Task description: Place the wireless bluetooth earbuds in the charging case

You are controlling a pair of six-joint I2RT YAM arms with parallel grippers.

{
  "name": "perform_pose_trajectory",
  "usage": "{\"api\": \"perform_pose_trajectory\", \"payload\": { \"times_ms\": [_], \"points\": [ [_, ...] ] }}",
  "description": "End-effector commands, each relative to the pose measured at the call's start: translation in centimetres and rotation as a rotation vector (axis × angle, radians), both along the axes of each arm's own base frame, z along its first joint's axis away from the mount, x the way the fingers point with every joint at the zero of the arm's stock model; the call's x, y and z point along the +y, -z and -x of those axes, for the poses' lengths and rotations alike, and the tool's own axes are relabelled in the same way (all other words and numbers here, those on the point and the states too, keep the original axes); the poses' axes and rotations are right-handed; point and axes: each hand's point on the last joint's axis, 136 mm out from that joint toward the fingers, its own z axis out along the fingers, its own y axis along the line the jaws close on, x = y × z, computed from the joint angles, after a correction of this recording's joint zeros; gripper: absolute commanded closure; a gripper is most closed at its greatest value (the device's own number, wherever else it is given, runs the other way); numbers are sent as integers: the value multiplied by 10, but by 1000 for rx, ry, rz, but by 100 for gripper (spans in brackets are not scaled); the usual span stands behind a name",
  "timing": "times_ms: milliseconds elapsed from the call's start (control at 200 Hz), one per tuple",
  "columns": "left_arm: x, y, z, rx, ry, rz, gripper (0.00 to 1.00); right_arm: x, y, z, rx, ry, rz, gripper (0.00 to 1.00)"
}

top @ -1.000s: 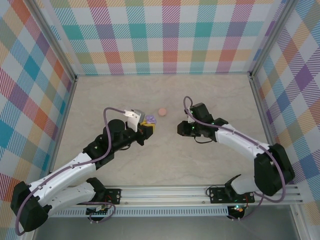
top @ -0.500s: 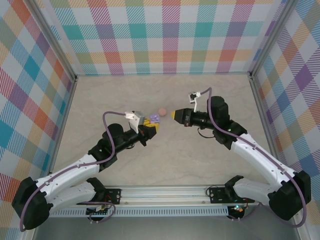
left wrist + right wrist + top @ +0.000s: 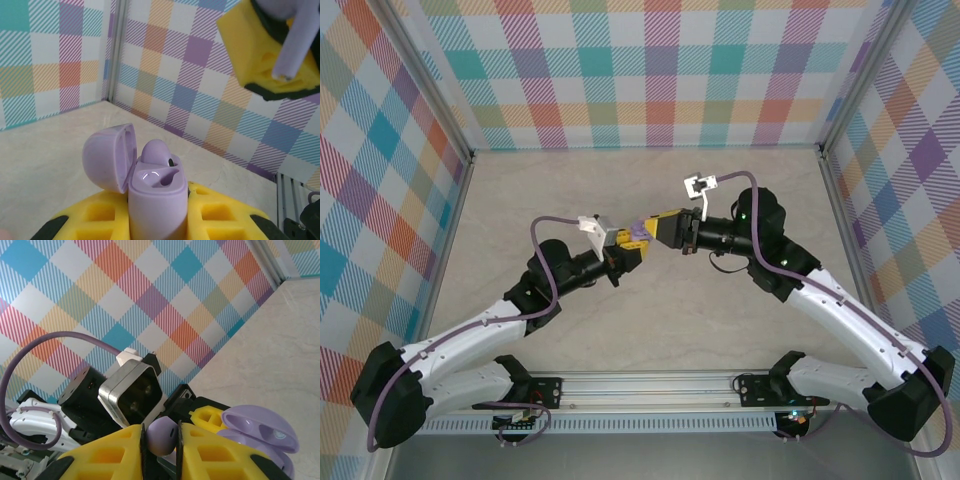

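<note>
In the left wrist view, the purple charging case [image 3: 156, 205] stands upright between the yellow pads [image 3: 92, 220] of my left gripper [image 3: 626, 244], which is shut on it. Its lid [image 3: 107, 157] is swung open to the left. One purple earbud [image 3: 154, 150] sits in the far socket, and the near socket [image 3: 161, 178] is bare. My right gripper [image 3: 653, 229] is shut on a second purple earbud [image 3: 162, 436]. That gripper hangs above and to the right of the case, its earbud's stem [image 3: 295, 45] pointing down. From above, the two grippers nearly touch tip to tip at mid-table.
Plaid walls [image 3: 660, 80] close in the beige table [image 3: 650, 320] on three sides. A metal rail [image 3: 720, 385] runs along the near edge. The left wrist's camera housing [image 3: 132, 390] sits just behind the open case [image 3: 260, 432].
My right gripper swung up and to the left with its earbud until it met the left gripper. The left gripper shifted slightly right with the case.
</note>
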Motion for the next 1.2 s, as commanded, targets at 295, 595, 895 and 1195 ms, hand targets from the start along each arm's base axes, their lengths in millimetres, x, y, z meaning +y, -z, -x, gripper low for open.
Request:
{"api": "perform_pose_trajectory", "payload": {
  "times_ms": [295, 595, 895, 1195],
  "points": [
    [-3, -47, 21, -98, 87, 97, 100, 9, -3, -2, -64, 2, 41, 78],
    [1, -54, 26, -113, 92, 111, 100, 9, 0, -2, -61, 3, 57, 78],
    [1, -56, 26, -114, 93, 109, 100, 12, 3, 0, -53, -8, 68, 78],
    [1, -58, 29, -122, 101, 113, 100, 12, 8, -3, -47, 6, 85, 78]
  ]
}}
